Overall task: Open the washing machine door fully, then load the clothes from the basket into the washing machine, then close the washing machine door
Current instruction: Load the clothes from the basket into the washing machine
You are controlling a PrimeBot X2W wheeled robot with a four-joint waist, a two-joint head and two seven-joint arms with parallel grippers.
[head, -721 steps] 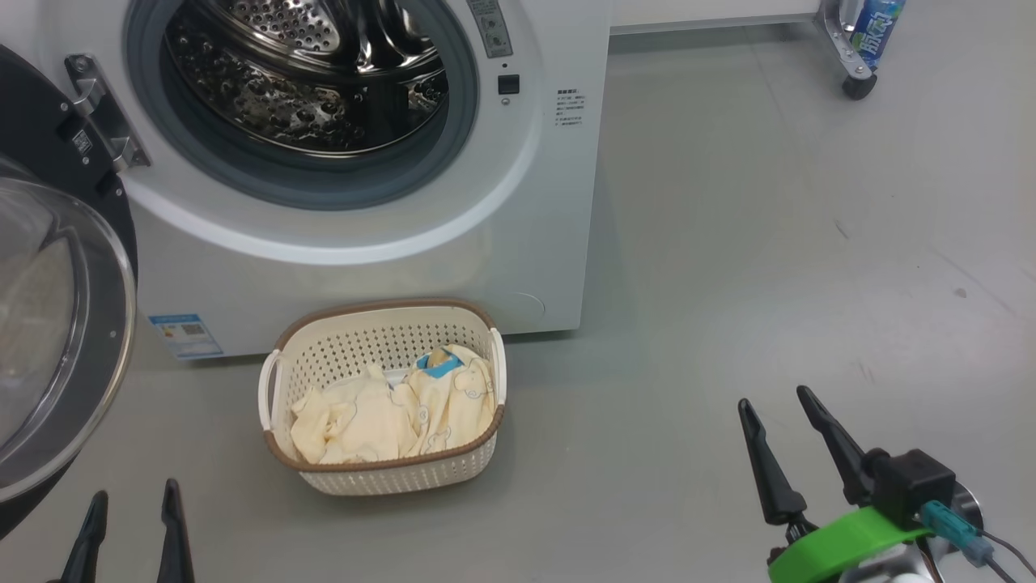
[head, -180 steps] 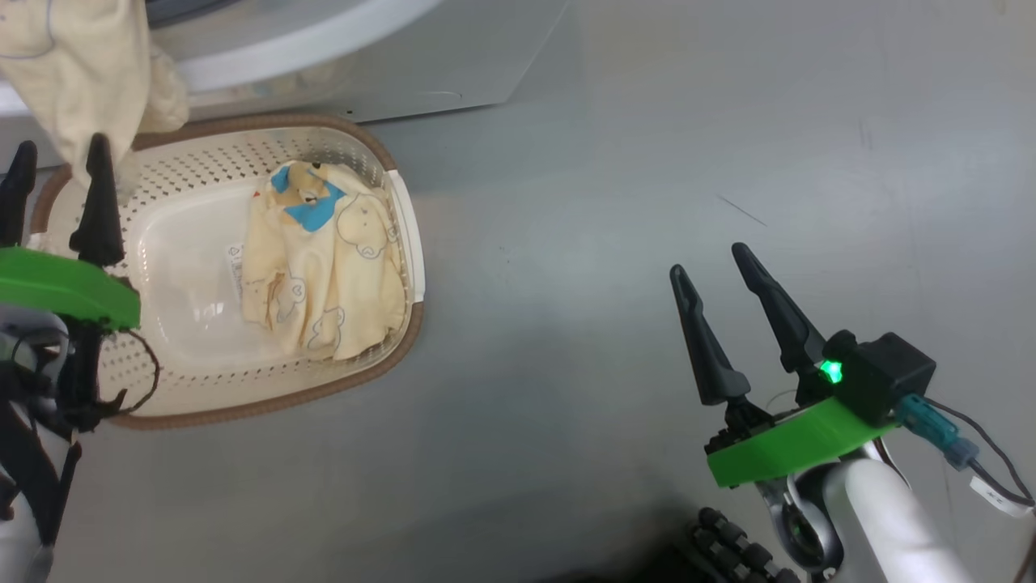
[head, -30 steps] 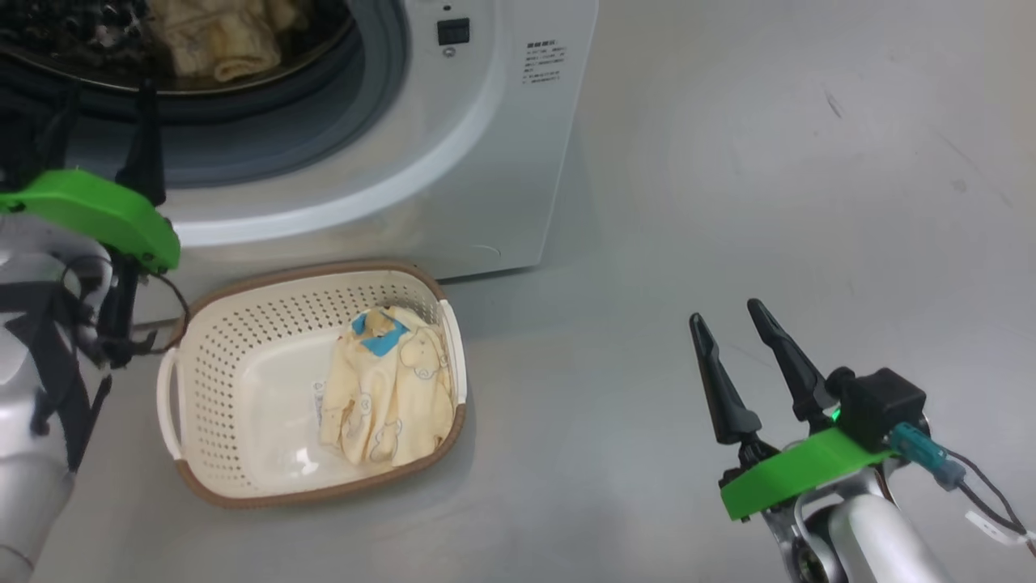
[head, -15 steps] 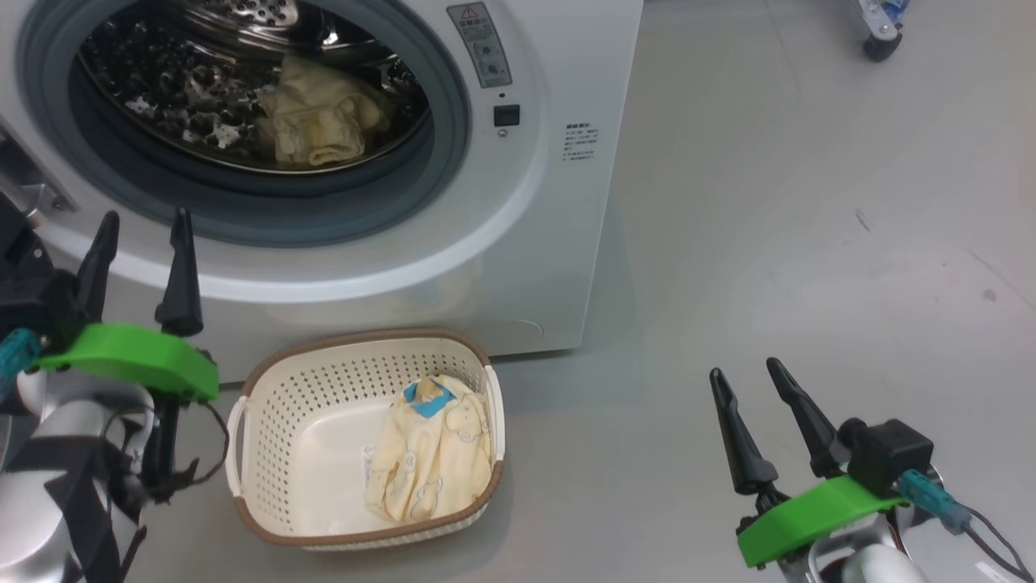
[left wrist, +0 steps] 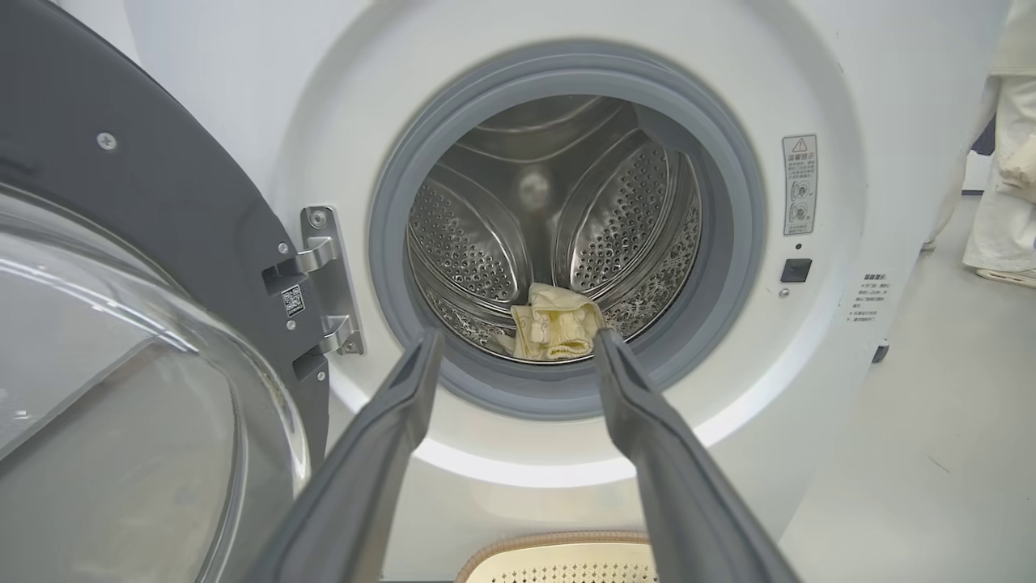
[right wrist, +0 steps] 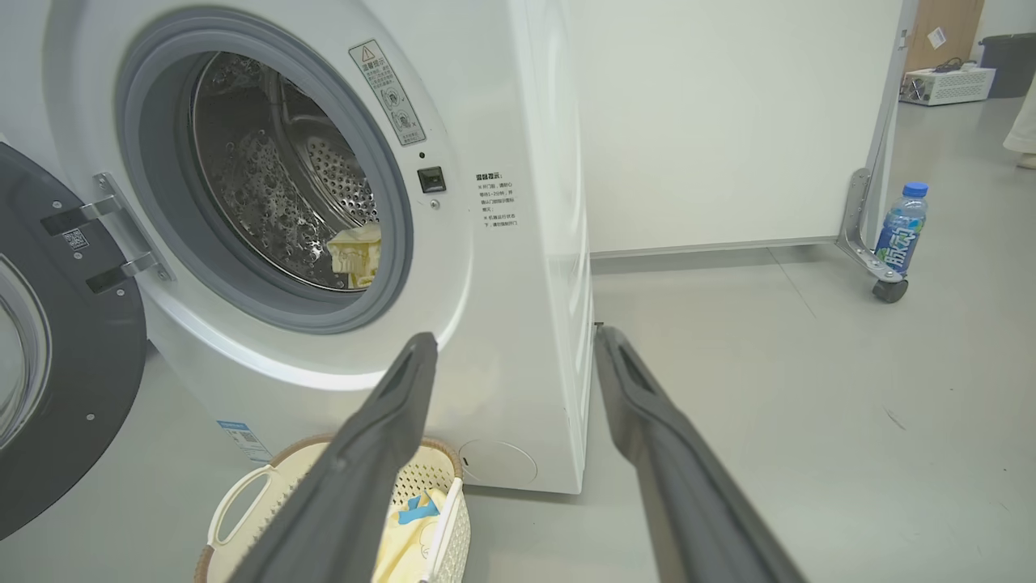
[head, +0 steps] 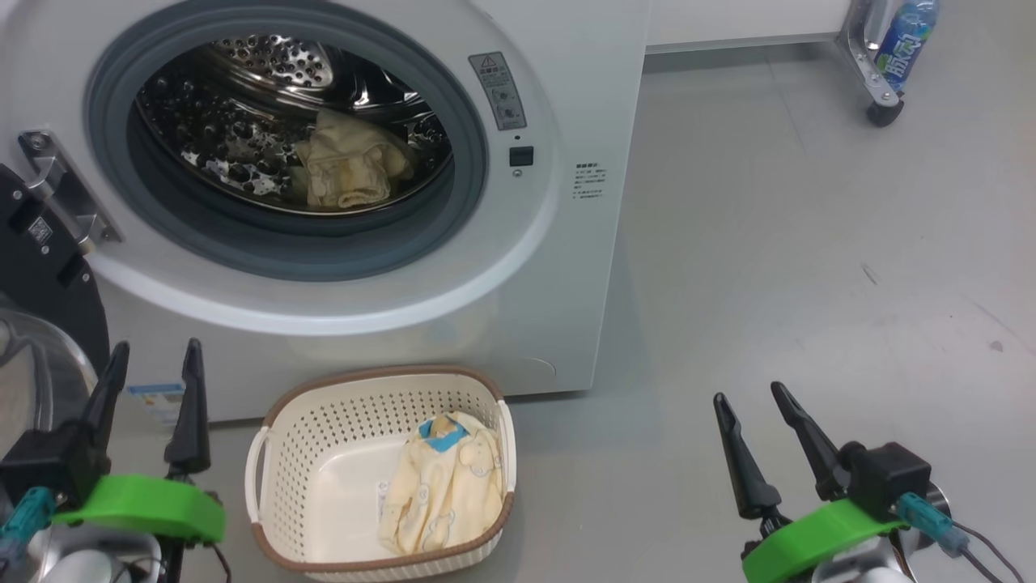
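- Garment in the basket (head: 445,486) is judged light, limp and soft; it is expected to sag and drape once lifted, with no risk of breakage
- Hold is best taken on a raised fold at the bunched end by the blue patch (head: 441,433), not on cloth lying flat on the basket floor
- It is found against the far side of the basket (head: 380,374) from the left gripper (head: 157,348), off to that gripper's right and lower than its tips
- Look: pale yellow, crumpled, faint outlined bears
- Second garment (head: 348,166) is noted in the drum, ahead of the left gripper
- Left gripper is spread wide, nothing held; right gripper (head: 749,393) likewise, over bare floor
- Washing machine door (head: 48,283) stands open just left of the left gripper
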